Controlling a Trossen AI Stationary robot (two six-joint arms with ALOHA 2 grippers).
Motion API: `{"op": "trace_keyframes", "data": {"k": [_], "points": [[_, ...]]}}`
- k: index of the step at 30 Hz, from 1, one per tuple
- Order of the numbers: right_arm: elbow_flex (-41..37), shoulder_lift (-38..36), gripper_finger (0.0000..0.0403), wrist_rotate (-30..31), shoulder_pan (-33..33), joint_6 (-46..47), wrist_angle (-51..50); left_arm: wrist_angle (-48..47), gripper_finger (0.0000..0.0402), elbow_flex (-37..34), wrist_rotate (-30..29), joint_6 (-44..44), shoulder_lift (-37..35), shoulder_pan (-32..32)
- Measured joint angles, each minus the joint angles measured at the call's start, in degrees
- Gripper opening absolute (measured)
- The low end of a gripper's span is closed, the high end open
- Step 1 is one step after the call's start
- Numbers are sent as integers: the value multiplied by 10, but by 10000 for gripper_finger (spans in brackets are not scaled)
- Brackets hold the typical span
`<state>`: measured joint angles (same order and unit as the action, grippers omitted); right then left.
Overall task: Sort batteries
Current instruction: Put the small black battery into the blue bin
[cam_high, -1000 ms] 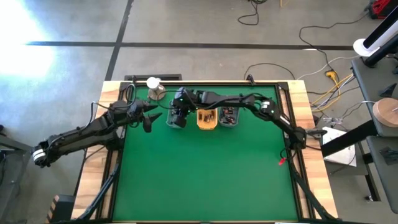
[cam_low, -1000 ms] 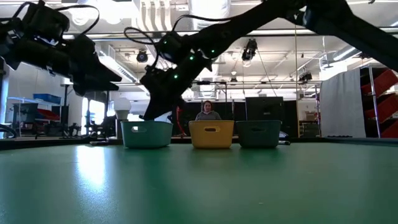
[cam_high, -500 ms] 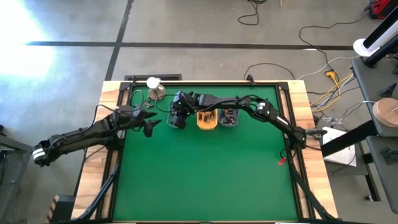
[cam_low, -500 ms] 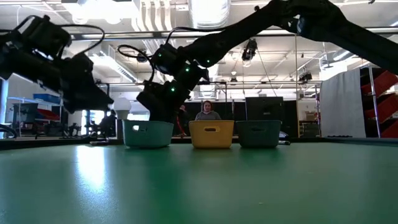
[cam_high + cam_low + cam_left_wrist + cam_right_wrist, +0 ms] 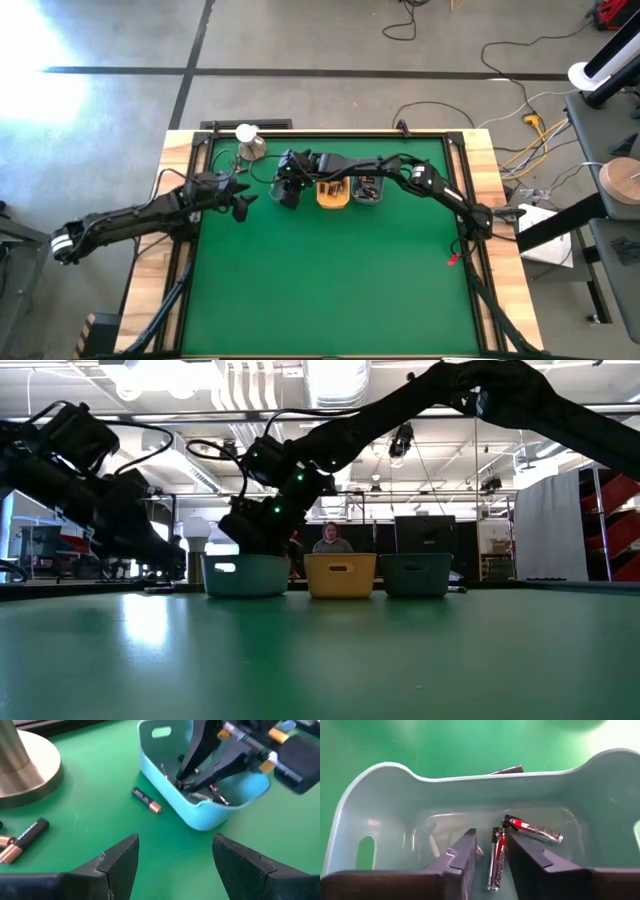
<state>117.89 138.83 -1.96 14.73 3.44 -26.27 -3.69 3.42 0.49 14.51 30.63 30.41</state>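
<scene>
Right gripper [image 5: 490,862]: down inside the blue tray [image 5: 380,785], upper centre of the high view; fingers slightly parted around a slim battery [image 5: 496,857], real grip unclear.
Left gripper [image 5: 175,865]: wide open, empty, hovering left of the tray.
Loose batteries [image 5: 146,800]: on the green mat beside the tray.
Other trays: yellow tray [image 5: 333,191], then grey tray [image 5: 367,188], rightward.

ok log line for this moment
right gripper: inside blue tray, battery between parted fingers | left gripper: open, beside tray | loose battery on table
</scene>
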Motion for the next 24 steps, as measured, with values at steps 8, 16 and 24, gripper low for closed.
{"op": "trace_keyframes", "data": {"k": [8,16,24], "points": [[45,-3,144,8,-20,-19,-24,108,231,-28,0,0,35,0],[83,-47,178,69,-70,-94,-118,127,231,-26,-43,15,87,0],[72,-130,180,236,-116,-80,-208,206,231,-26,-45,-1,154,-25]]}}
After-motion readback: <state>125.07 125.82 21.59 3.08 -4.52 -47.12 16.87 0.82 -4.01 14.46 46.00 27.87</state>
